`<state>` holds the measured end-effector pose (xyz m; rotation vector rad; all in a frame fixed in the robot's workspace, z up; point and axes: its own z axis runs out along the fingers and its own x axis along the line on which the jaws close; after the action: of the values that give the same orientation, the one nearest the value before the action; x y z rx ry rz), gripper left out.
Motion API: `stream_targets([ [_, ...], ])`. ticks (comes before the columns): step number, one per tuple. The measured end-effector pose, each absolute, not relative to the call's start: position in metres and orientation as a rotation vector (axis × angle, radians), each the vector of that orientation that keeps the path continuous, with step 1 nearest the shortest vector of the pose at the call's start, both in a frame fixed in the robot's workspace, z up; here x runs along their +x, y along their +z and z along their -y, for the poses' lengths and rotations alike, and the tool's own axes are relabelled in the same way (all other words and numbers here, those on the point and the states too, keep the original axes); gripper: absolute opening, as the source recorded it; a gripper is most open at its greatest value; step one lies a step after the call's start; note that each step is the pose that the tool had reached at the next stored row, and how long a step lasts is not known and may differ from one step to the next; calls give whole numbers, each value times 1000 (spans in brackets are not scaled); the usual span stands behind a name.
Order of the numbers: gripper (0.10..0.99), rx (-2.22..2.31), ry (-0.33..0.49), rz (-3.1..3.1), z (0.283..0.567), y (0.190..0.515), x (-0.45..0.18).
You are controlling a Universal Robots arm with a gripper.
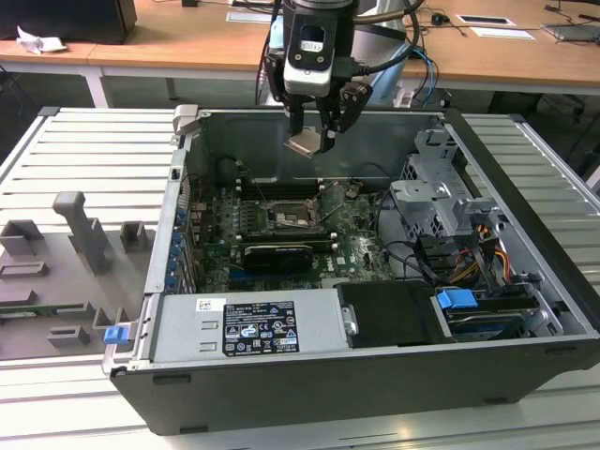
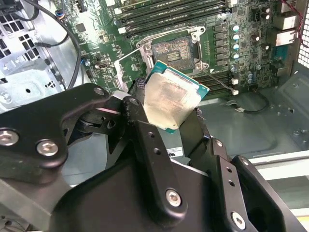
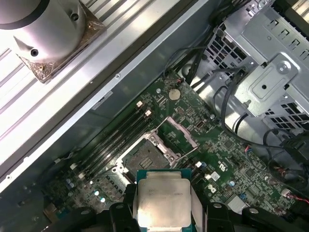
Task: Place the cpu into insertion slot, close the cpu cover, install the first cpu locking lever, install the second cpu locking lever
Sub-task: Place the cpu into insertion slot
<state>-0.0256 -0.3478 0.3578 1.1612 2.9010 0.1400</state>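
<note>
Cpu (image 2: 171, 99) in hand (image 1: 315, 137) above insertion slot (image 2: 172, 50)

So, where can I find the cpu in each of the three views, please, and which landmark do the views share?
Exterior view: the cpu hangs in the gripper, above the open computer case.
Second wrist view: the cpu is tilted in the gripper, nearer the camera than the socket.
First wrist view: the cpu shows its metal top, held in the gripper.
Shared landmark: the empty insertion slot on the green motherboard.
</note>
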Motion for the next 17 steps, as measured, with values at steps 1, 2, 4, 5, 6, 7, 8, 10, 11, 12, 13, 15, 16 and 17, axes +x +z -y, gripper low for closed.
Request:
stream_targets([
  [1, 533, 1163, 139, -2901, 348, 357, -26],
  [2, 533, 1167, 139, -2899, 348, 357, -26],
  [4, 533, 1181, 140, -2893, 348, 357, -26],
  [5, 533, 1189, 139, -2890, 348, 357, -26],
  [6, 533, 1197, 139, -2886, 348, 357, -26],
  [7, 533, 1201, 139, -2884, 348, 357, -26],
  [8, 533, 1206, 139, -2882, 348, 356, -26],
  [10, 533, 1214, 139, -2878, 348, 356, -26],
  [11, 533, 1220, 139, -2875, 348, 356, -26],
  [12, 533, 1224, 139, -2874, 348, 356, -26],
  [13, 533, 1230, 139, -2871, 348, 356, -26],
  [15, 533, 1242, 139, -2865, 348, 356, -26],
  [16, 533, 1251, 139, -2861, 348, 356, -26],
  [17, 533, 1262, 139, -2856, 348, 356, -26],
])
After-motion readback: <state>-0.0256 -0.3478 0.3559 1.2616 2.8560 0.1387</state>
